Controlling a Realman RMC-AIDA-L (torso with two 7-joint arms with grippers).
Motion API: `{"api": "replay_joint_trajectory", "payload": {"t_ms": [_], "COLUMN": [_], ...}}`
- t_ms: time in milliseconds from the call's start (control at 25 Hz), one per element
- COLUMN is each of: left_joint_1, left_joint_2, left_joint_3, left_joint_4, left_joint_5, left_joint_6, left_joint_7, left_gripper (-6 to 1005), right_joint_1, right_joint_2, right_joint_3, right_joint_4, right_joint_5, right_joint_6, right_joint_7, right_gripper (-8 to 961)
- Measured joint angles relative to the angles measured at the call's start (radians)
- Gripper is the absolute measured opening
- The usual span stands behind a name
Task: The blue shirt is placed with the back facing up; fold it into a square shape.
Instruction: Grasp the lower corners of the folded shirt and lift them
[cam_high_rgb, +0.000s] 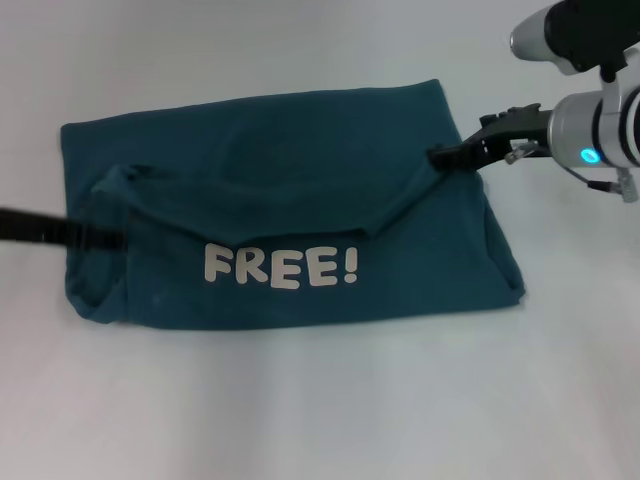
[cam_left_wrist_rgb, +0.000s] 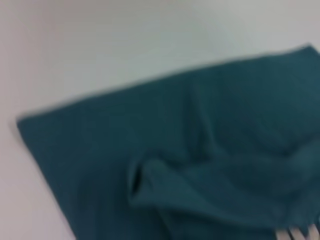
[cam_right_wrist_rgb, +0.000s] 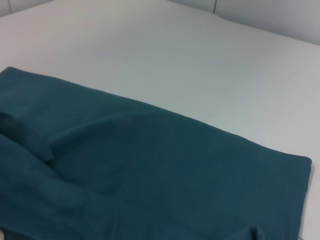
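The blue shirt lies spread across the white table, much wider than either gripper. Its near part is folded over, so the white "FREE!" lettering faces up. My right gripper is at the shirt's right side, shut on the corner of the folded flap, and a taut crease runs from it toward the middle. My left gripper reaches in from the left and sits over the rumpled left end of the fold. The left wrist view shows the shirt with a raised fold. In the right wrist view, flat shirt cloth fills the lower part.
The white table surrounds the shirt on all sides, with bare surface in front and behind. My right arm's silver body hangs over the table's right side.
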Motion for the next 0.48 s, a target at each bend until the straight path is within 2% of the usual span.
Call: {"api": "replay_joint_trajectory", "payload": {"t_ms": [120, 280, 480], "left_joint_1": [-0.013, -0.027, -0.067], "left_joint_2": [0.020, 0.026, 0.047], "left_joint_3": [0.000, 0.000, -0.001], "left_joint_4": [-0.042, -0.108, -0.218], "left_joint_5": [0.017, 0.017, 0.026], "left_joint_6": [0.056, 0.035, -0.003], "left_joint_7": [-0.009, 0.013, 0.005], "left_gripper": [924, 921, 918], "right_joint_1": [-0.010, -0.008, -0.009], "right_joint_2": [0.002, 0.004, 0.006], "right_joint_3": [-0.005, -0.011, -0.027], "right_joint_4": [-0.031, -0.031, -0.026], "right_joint_5": [-0.023, -0.037, -0.041], "right_joint_6": [-0.022, -0.039, -0.047], "right_joint_7": [0.018, 0.021, 0.025], "right_gripper": [923, 923, 922]}}
